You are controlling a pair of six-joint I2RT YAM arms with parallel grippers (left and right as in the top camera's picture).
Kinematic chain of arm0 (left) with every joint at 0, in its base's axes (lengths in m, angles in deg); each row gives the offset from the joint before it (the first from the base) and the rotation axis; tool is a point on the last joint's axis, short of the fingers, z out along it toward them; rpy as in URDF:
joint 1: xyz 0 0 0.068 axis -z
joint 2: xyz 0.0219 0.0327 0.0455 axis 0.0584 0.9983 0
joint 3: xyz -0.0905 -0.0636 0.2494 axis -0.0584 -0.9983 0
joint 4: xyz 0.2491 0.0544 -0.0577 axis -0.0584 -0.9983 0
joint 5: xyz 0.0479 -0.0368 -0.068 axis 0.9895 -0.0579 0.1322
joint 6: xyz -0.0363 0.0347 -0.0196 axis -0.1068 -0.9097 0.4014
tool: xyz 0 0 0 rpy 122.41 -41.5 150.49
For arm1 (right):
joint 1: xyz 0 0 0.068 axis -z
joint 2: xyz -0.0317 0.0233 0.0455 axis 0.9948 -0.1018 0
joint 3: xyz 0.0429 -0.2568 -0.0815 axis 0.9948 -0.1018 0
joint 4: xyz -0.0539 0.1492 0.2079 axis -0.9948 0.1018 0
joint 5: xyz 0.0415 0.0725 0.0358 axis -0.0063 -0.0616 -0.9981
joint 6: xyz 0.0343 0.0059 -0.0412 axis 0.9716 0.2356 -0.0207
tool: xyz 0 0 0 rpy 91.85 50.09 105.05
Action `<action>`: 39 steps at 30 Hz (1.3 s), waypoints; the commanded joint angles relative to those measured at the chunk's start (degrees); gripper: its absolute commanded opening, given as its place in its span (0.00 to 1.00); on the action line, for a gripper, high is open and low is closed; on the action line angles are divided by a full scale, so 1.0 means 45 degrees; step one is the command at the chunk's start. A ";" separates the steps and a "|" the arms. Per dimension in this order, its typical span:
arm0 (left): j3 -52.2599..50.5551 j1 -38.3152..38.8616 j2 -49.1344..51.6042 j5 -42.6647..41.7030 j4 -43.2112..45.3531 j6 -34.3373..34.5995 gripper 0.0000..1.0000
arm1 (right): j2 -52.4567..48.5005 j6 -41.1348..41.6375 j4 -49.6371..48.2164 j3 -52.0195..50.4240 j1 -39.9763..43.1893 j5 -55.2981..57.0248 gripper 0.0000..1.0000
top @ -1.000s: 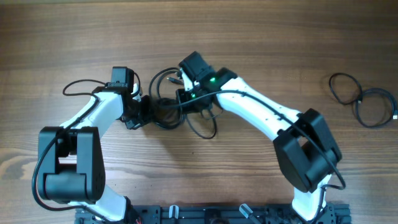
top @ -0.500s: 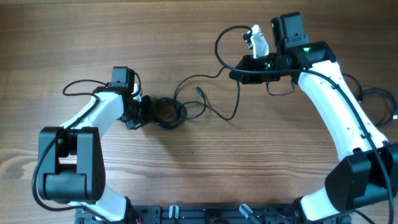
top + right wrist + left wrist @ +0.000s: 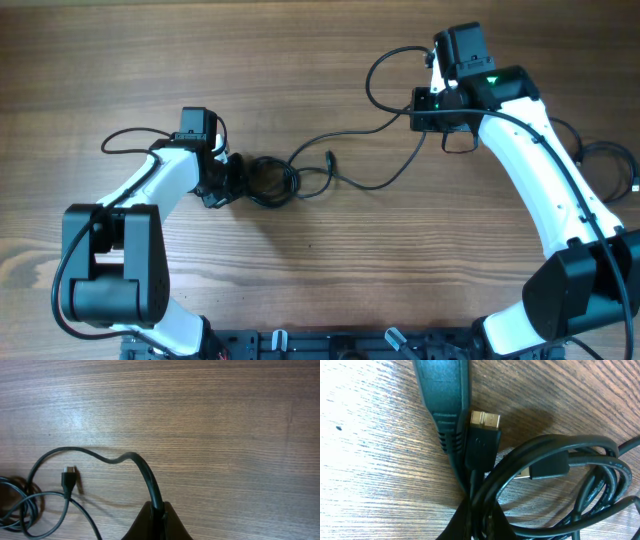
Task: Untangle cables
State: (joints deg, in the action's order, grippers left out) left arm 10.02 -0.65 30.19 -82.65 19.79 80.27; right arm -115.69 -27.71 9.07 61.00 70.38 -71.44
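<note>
The cables form a small dark coil point(image 3: 266, 180) left of the table's middle. My left gripper point(image 3: 228, 180) is shut on its left side. In the left wrist view the fingertips point(image 3: 480, 527) pinch a bundle of strands, with a gold-tipped plug point(image 3: 483, 420) and a second plug point(image 3: 547, 467) lying just beyond. One strand point(image 3: 345, 135) runs from the coil up and right to my right gripper point(image 3: 420, 120), which is shut on it. In the right wrist view the gripper point(image 3: 160, 515) clamps that strand point(image 3: 142, 467). A loose plug end point(image 3: 68, 479) lies on the wood to the left.
A separate pair of looped black cables point(image 3: 585, 160) lies at the far right edge. A thick dark connector body point(image 3: 442, 395) lies beside the gold plug. The left arm's own wire point(image 3: 125, 140) loops out to the left. The arm bases' rail point(image 3: 340, 345) runs along the front edge.
My right gripper has moved from the coil at the middle to the back right, drawing one strand out long. The left gripper has kept hold of the coil in place.
</note>
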 commanded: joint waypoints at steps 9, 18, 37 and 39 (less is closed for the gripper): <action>-0.0340 0.0044 0.0257 0.0743 0.0063 0.0121 0.04 | -0.1307 -0.0593 -0.0063 -0.0010 0.0019 -0.2725 0.87; -0.0340 0.0044 0.0253 0.0641 0.0068 0.0126 0.05 | -0.1360 -0.2798 -0.0641 0.0758 -0.0903 -0.6863 0.60; -0.0340 0.0044 0.0253 0.0636 0.0068 0.0121 0.04 | -0.3847 0.1923 -0.3143 -0.2506 -0.5474 -0.4235 0.10; -0.0340 0.0044 0.0253 0.0636 0.0068 0.0121 0.04 | -0.4002 0.2268 -0.3313 -0.2977 -0.5474 -0.4571 0.10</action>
State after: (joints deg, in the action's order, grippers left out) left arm 9.97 -0.65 30.19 -82.67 19.84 80.27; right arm -131.98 -21.11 -5.51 50.05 45.83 -90.37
